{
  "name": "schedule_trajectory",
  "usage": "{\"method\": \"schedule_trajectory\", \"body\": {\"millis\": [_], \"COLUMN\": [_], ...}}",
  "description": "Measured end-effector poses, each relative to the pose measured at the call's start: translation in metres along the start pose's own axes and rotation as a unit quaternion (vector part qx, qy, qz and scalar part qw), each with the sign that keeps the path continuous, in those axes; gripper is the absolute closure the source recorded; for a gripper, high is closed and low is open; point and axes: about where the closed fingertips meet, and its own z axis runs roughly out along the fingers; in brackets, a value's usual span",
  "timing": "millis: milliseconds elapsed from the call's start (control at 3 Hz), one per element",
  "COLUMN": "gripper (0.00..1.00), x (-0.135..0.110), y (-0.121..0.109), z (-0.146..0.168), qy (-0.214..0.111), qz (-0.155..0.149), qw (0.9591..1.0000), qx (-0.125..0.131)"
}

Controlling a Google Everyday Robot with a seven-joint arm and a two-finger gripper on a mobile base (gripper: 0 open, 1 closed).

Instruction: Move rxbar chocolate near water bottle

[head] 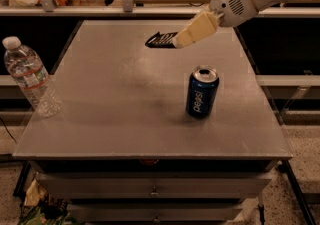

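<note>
The rxbar chocolate [161,39], a small dark flat bar with pale print, is held at the tips of my gripper [176,42] over the far middle of the grey table [120,94]. The gripper's pale fingers [194,30] reach in from the upper right and are shut on the bar's right end. The water bottle [29,76], clear with a white cap and a white-and-red label, stands upright at the table's left edge, far from the bar.
A blue Pepsi can [202,92] stands upright right of the table's middle, in front of the gripper. Drawers sit below the table's front edge. A shelf with clutter runs along the back.
</note>
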Motion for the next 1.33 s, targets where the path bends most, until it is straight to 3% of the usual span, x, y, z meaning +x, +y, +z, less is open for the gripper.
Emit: {"method": "schedule_trajectory", "body": {"millis": [333,667,1333], "gripper": [1.00,1.00,1.00], "x": [0.000,-0.005,0.003], "y": [0.000,0.010,0.057], "z": [0.000,0.012,0.052], "qy": [0.000,0.021,0.056], "qz": [0.000,-0.007,0.006], "qw": [1.0000,0.9997,0.9975], "qx": [0.000,-0.014,-0.043]}}
